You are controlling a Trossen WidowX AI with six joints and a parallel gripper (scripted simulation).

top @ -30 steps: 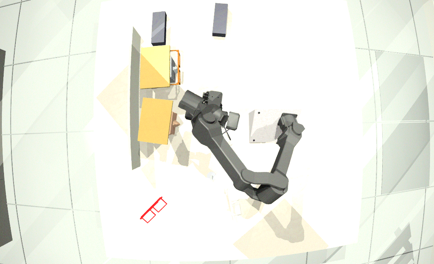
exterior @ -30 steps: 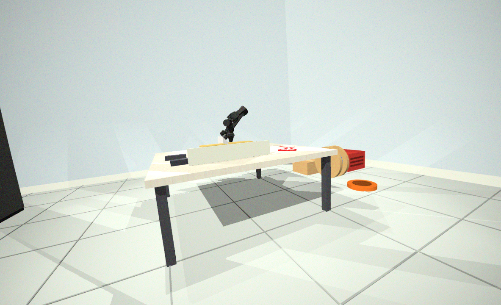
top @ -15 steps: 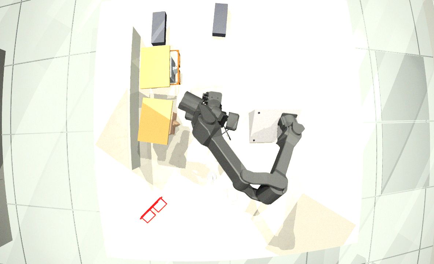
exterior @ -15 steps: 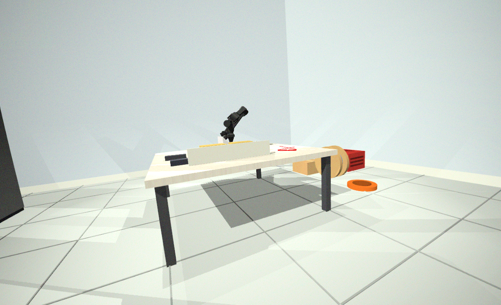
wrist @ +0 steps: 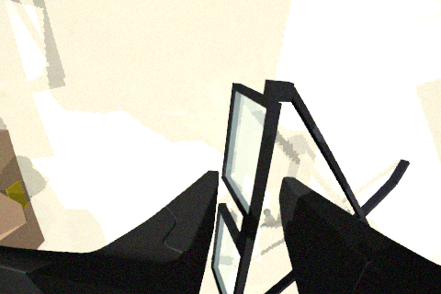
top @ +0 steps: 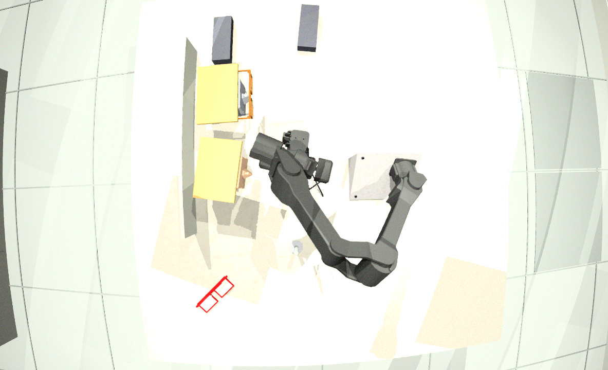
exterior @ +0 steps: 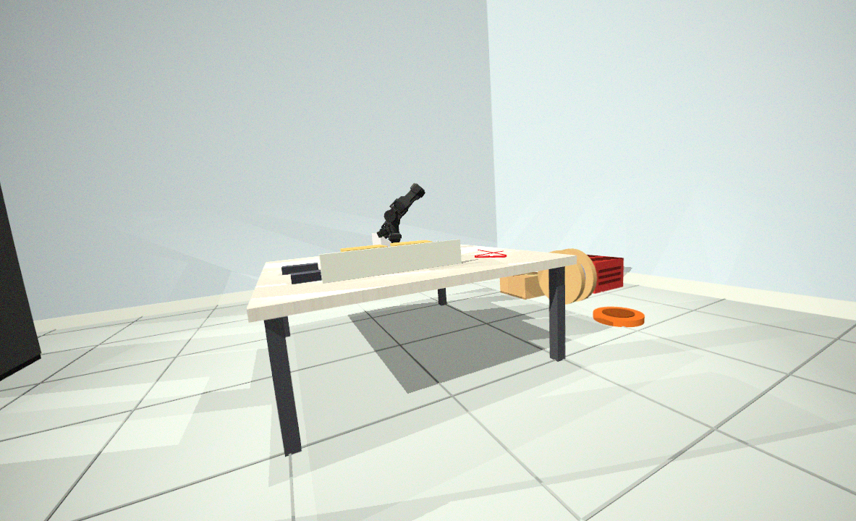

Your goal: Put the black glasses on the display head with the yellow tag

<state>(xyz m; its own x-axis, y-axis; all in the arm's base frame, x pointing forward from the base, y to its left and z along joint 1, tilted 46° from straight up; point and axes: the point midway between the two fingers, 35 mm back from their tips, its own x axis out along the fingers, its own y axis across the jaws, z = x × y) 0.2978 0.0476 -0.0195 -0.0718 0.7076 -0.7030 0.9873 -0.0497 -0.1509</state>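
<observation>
The black glasses [top: 320,190] [wrist: 264,161] lie on the table with their temples crossed. In the wrist view my gripper [wrist: 249,184] is partly open around the front frame near the bridge, with gaps on both sides. The arm hides the fingers and most of the glasses in the top view. The tan display head [top: 242,177] [wrist: 11,220] stands left of the gripper, mostly under a yellow board; a yellow tag [wrist: 17,194] shows on it in the wrist view. The other head [top: 242,103] is grey, with an orange frame [top: 251,94] in front of it.
Yellow boards [top: 218,170] [top: 217,94] overhang both heads, and an upright panel [top: 189,137] [exterior: 388,261] stands behind them. Two dark blocks [top: 222,39] [top: 308,26] lie beyond the grey head. Red glasses [top: 211,292] [exterior: 490,256] and a small round pale object [top: 296,246] are on the table.
</observation>
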